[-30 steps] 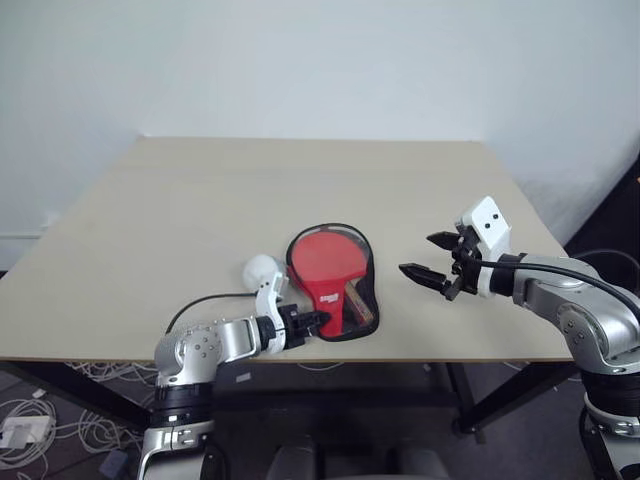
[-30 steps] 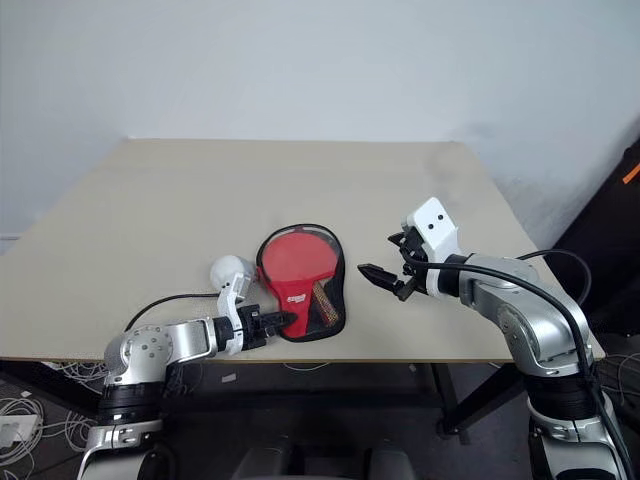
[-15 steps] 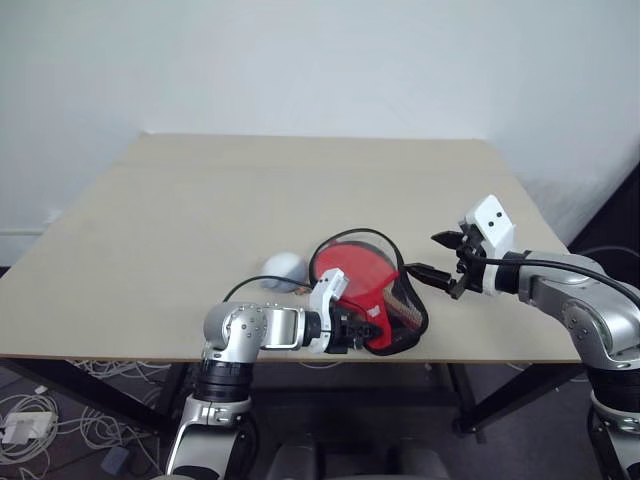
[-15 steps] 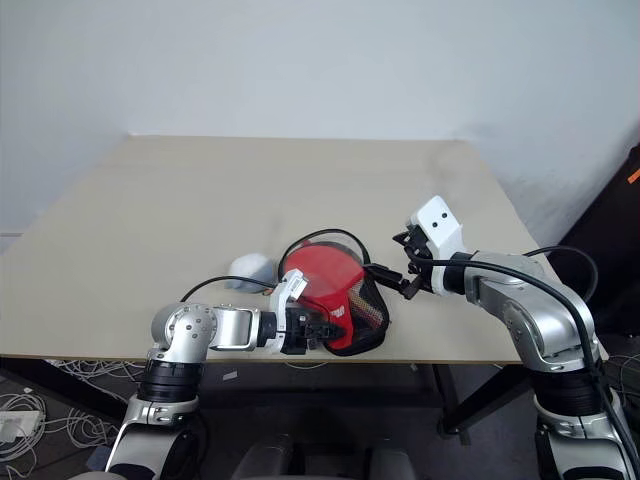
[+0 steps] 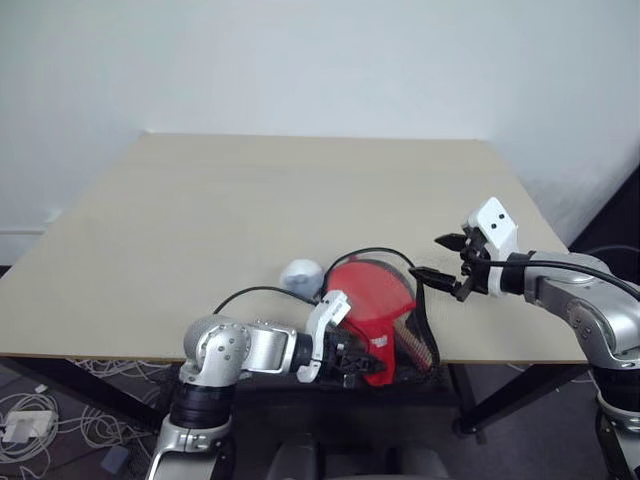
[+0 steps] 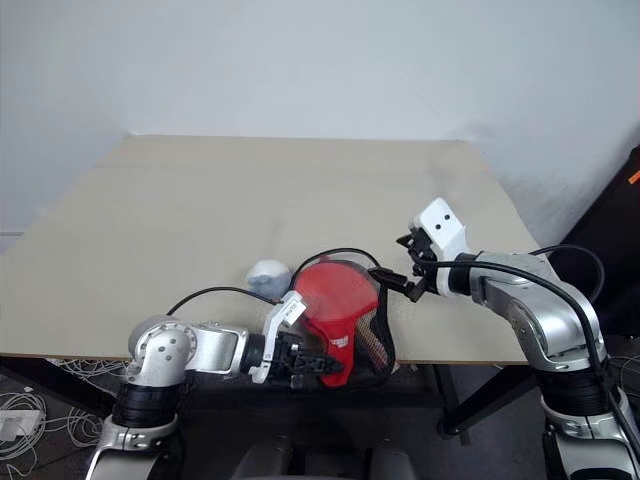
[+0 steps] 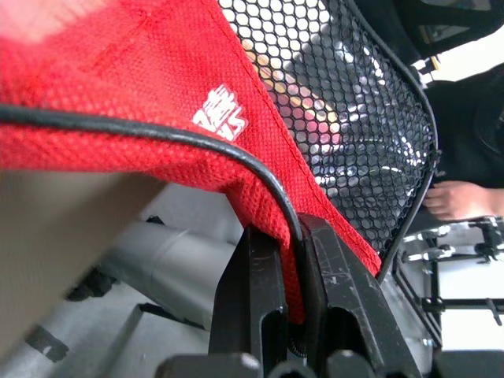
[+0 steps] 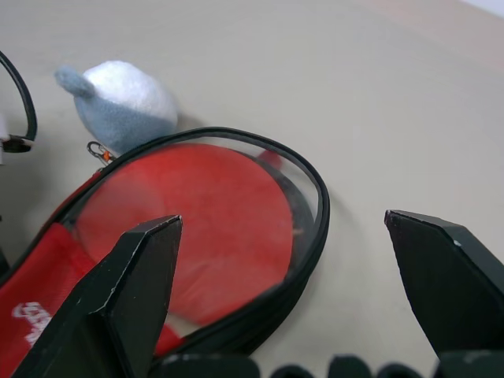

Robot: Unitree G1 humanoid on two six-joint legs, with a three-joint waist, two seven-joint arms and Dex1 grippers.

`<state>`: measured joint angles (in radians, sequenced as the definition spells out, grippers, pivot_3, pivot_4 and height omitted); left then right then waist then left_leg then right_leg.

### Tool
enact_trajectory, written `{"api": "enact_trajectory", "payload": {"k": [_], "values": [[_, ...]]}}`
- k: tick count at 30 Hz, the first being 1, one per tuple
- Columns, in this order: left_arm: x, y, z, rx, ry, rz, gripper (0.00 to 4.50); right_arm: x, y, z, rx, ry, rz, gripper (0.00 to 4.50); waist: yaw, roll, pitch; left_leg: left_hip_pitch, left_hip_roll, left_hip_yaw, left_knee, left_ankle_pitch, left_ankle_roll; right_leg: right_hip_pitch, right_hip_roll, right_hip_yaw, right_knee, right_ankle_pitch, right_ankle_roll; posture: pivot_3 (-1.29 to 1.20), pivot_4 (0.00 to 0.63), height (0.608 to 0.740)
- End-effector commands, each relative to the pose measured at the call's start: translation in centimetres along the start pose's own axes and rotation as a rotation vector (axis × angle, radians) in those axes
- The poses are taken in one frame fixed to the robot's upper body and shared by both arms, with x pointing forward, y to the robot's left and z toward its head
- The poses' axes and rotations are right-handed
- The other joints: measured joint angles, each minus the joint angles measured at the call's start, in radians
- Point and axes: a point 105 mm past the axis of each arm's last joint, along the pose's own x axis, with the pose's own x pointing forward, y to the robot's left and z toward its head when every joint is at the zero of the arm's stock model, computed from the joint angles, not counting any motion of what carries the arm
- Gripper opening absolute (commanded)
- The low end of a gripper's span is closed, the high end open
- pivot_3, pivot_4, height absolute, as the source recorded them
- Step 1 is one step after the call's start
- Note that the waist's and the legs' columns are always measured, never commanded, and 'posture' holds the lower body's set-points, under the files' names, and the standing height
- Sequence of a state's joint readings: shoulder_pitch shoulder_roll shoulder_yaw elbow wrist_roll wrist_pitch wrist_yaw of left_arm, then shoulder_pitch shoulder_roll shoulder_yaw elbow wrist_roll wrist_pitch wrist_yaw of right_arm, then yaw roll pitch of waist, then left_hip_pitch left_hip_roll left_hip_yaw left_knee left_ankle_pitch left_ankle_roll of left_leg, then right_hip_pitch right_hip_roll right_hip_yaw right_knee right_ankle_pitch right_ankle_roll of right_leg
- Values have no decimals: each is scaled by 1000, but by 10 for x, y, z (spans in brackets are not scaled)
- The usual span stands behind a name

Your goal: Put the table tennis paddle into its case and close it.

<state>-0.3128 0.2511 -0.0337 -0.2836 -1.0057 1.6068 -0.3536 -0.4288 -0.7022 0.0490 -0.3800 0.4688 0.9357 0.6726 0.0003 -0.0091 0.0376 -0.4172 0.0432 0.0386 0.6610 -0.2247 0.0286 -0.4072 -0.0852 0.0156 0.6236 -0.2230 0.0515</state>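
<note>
The left gripper (image 7: 293,315) is clamped on the case (image 5: 385,310) at its narrow red end, its 2 black fingers (image 7: 256,307) pinching the black piping and the red mesh panel with the white logo. Held this way, the case hangs tilted at the near edge of the table (image 5: 200,220), its narrow end out over the edge and its round end up toward the right gripper (image 5: 437,258). The long axis runs from the left gripper's pinch, low and near, up and away to the round rim.

The right gripper hovers just beside that round rim, its 2 fingers spread wide and holding nothing (the rim sits between and just ahead of them in the right wrist view). It is the nearer hand to the open end, so my judgement is that the coming move falls to it: to take the rim or the zip there while the left one keeps the pouch steady. I cannot make out a zip pull.

The table tennis paddle (image 8: 201,228) lies inside the case, its round red face showing through the clear panel; its handle shows through the black mesh. The case is black-trimmed, part clear, part black mesh, part red, and the rim at the round end looks still parted, so I judge it not yet closed.

A small grey-white soft toy (image 8: 126,102) sits on the table just beside the case, on the far side from the edge
</note>
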Motion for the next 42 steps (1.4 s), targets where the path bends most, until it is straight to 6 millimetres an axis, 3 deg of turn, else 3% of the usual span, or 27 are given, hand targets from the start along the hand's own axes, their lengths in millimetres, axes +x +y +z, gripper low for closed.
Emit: {"api": "enact_trajectory", "payload": {"k": [1,19,30,42], "values": [[-1,-17,-3,42,10,-65,79,-1,-1,11,-31,-35,-3,4500,0,0,0,0,0,0,0,0,0,0,0,0,0,0,0,0,0,740],[-9,-3,-19,-34,24,6,79,1,2,13,-26,-40,5,4500,0,0,0,0,0,0,0,0,0,0,0,0,0,0,0,0,0,740],[-6,0,-14,-49,-8,21,33,4,4,17,-28,-50,10,4500,0,0,0,0,0,0,0,0,0,0,0,0,0,0,0,0,0,740],[-23,3,-10,-60,-52,36,33,10,6,21,-33,-68,21,4500,-1,0,0,0,0,1,0,0,0,-1,0,0,0,0,0,0,0,740]]}}
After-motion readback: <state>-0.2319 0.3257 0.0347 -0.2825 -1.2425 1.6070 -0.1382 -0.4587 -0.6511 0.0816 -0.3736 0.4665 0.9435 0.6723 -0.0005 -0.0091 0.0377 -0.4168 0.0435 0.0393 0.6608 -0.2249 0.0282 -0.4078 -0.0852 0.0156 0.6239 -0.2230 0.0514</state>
